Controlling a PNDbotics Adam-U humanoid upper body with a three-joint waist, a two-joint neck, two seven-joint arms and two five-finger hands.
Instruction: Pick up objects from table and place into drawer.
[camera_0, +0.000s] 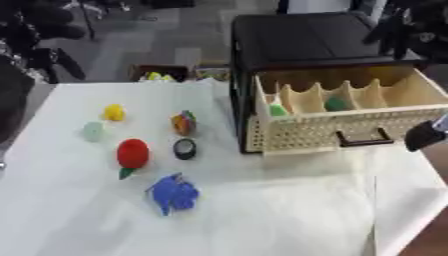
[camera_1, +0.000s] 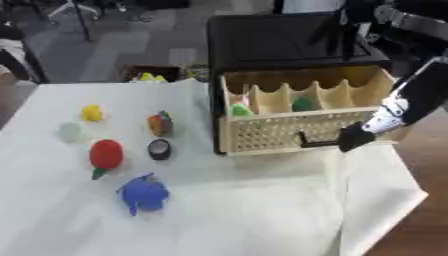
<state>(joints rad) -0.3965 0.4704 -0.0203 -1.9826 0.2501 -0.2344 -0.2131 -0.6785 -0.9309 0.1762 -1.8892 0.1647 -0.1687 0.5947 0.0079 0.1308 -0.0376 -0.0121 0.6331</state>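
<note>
The wooden drawer (camera_0: 306, 131) stands pulled out of a black cabinet (camera_0: 306, 35), with two green items (camera_0: 335, 104) in its compartments. On the white table cover lie a yellow object (camera_0: 113, 112), a pale green one (camera_0: 94, 130), a multicoloured ball (camera_0: 183, 123), a red strawberry-like toy (camera_0: 132, 153), a small black round thing (camera_0: 185, 148) and a blue toy (camera_0: 173, 193). My right hand (camera_1: 357, 137) hangs above the drawer's right end; its fingers are blurred. My left hand shows at the far left.
A box with yellow-green things (camera_0: 157, 75) sits behind the table's far edge. The table's right edge (camera_0: 411, 220) runs diagonally at lower right. Dark chairs and legs stand at the far left.
</note>
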